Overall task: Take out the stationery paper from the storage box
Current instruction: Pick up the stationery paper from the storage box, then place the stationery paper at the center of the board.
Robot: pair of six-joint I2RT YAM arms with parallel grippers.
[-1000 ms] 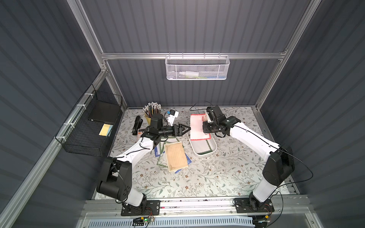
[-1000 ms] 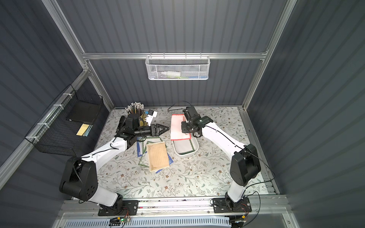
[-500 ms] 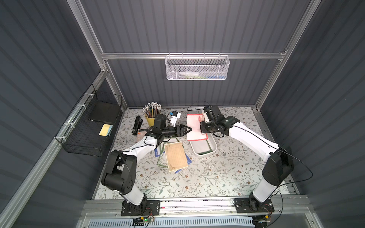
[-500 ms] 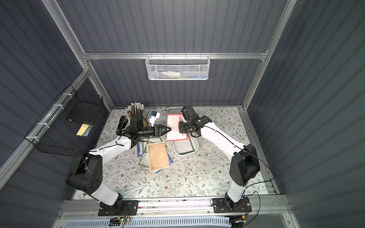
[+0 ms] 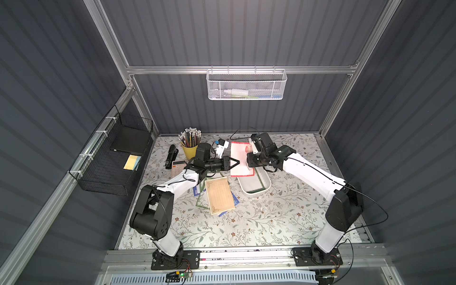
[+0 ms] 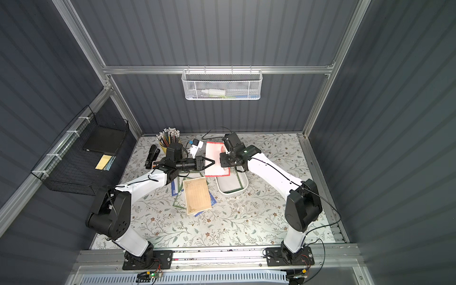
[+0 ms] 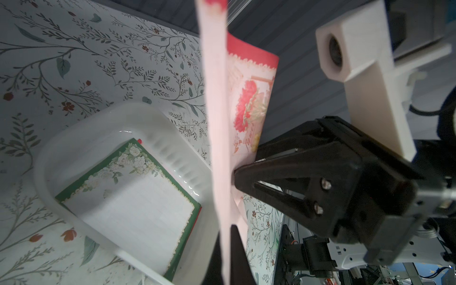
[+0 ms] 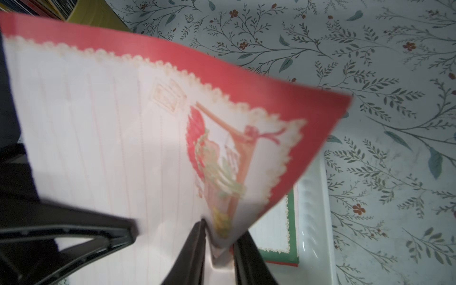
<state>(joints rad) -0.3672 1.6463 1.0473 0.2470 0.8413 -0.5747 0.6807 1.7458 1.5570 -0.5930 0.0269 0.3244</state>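
Note:
A red-bordered sheet of stationery paper [image 5: 240,158] [image 6: 216,158] hangs on edge above the white storage box [image 5: 265,185] [image 6: 243,187]. My left gripper [image 5: 238,162] [image 7: 225,232] is shut on the sheet's left edge [image 7: 217,123]. My right gripper [image 5: 248,160] [image 8: 218,227] has the opposite edge [image 8: 123,123] between its fingers, which stand apart with a visible gap. A green-bordered sheet [image 7: 130,197] [image 8: 276,229] lies in the box on top of a red-edged one. A tan sheet [image 5: 219,196] lies on the table over blue and green sheets.
A yellow cup of pencils [image 5: 189,144], a black stapler [image 5: 171,156] and a calculator [image 5: 179,166] stand behind the left arm. A black wire basket [image 5: 116,158] hangs on the left wall and a white mesh basket [image 5: 246,84] on the back rail.
My left gripper has reached right to the red-bordered sheet and shut on its edge. The right gripper's jaws have parted a little around the other edge.

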